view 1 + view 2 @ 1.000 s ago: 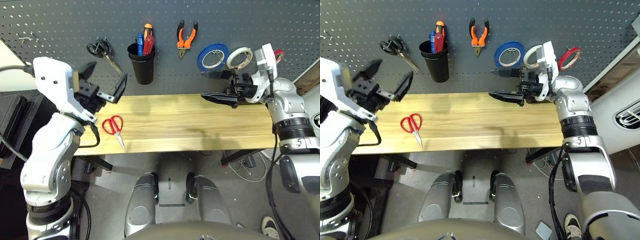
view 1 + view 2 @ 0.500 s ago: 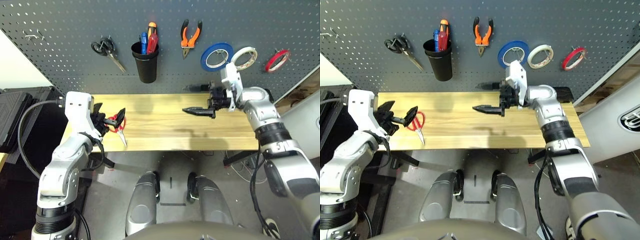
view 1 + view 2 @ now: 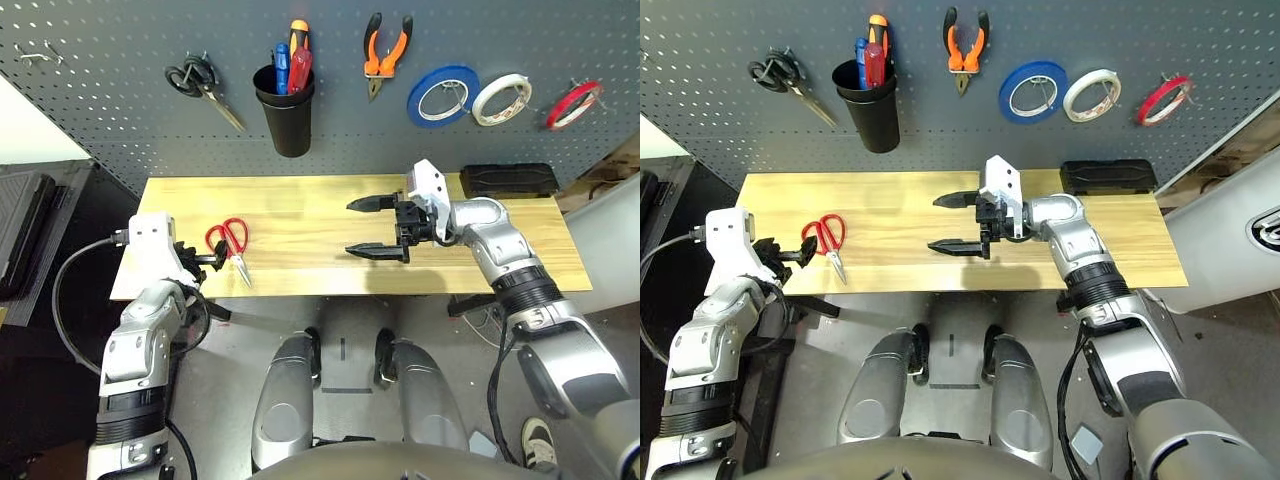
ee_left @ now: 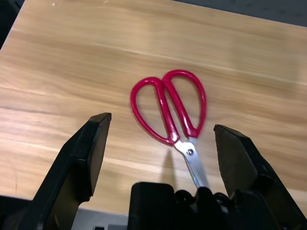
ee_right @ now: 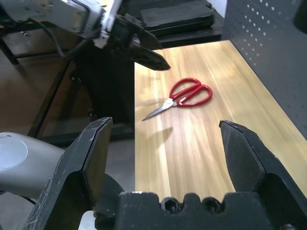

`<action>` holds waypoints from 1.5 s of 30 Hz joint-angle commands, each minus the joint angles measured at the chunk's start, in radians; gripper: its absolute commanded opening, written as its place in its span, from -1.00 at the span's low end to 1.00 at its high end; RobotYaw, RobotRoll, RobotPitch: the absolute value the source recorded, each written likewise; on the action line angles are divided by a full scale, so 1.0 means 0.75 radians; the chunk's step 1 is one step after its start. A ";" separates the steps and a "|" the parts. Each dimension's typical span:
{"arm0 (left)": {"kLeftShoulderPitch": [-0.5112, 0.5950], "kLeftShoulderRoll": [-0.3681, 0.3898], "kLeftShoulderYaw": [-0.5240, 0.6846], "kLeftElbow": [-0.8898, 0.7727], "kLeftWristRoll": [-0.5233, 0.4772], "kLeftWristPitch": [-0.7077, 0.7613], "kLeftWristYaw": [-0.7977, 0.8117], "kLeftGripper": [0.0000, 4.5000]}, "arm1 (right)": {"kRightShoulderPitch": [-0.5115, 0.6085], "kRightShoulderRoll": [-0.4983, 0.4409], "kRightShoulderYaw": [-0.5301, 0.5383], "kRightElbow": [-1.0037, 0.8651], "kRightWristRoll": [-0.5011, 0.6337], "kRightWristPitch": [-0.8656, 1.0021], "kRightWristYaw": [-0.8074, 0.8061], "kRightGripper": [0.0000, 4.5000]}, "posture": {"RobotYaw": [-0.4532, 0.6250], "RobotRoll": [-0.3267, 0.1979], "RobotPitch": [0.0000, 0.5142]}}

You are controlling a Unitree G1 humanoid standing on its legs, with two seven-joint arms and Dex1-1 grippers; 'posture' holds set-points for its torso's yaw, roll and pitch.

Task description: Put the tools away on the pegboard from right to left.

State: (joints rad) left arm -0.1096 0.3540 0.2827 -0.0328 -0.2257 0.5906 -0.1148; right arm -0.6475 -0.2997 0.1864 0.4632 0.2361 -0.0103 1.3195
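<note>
Red-handled scissors (image 3: 230, 245) lie flat on the wooden table (image 3: 300, 215) near its left end, blades toward the front edge. My left gripper (image 3: 203, 262) hovers above that end, open, its fingers (image 4: 91, 143) pointing toward the scissors' handles (image 4: 170, 108) without touching them. My right gripper (image 3: 367, 227) hovers open and empty over the table's middle, pointing left. On the pegboard (image 3: 100, 120) hang the red tape ring (image 3: 573, 104) and the orange-and-black pliers (image 3: 386, 55). The red-handled screwdriver (image 3: 299, 65) stands in the black cup (image 3: 287, 120).
Black-handled scissors (image 3: 200, 85) hang at the pegboard's left; blue (image 3: 443, 95) and white (image 3: 502, 98) tape rolls hang between pliers and red ring. A flat black box (image 3: 508, 180) lies at the table's back right. Bare hooks (image 3: 35, 58) sit far left.
The camera has tilted. My left gripper came down to the table's left end by the scissors. My right gripper drew away from the pegboard to the table's middle. Both stay open.
</note>
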 commanded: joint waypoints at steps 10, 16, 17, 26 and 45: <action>-0.193 -0.053 0.085 0.487 0.038 -0.124 0.167 0.99 | 0.119 -0.014 0.021 -0.225 0.029 0.119 -0.039 1.00 | -0.12 0.25 0.30; -0.266 -0.058 0.070 0.619 0.064 -0.157 0.198 0.99 | 0.154 -0.027 0.003 -0.310 0.058 0.196 -0.073 1.00 | -0.16 0.25 0.31; -0.277 -0.060 0.070 0.642 0.066 -0.165 0.206 0.99 | 0.157 -0.031 0.000 -0.325 0.065 0.210 -0.078 1.00 | -0.17 0.25 0.32; -0.350 -0.060 0.080 0.821 0.094 -0.279 0.296 0.99 | 0.175 -0.050 -0.019 -0.426 0.144 0.292 -0.105 1.00 | -0.19 0.25 0.34; -0.333 -0.109 0.096 0.904 0.070 -0.425 0.340 -0.79 | 0.107 -0.142 -0.048 -0.354 0.169 0.276 -0.098 1.00 | -0.17 0.25 0.24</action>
State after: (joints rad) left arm -0.4056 0.2861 0.3468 0.6685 -0.1647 0.2428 0.1297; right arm -0.5719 -0.3933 0.1654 0.1761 0.3609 0.2094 1.2366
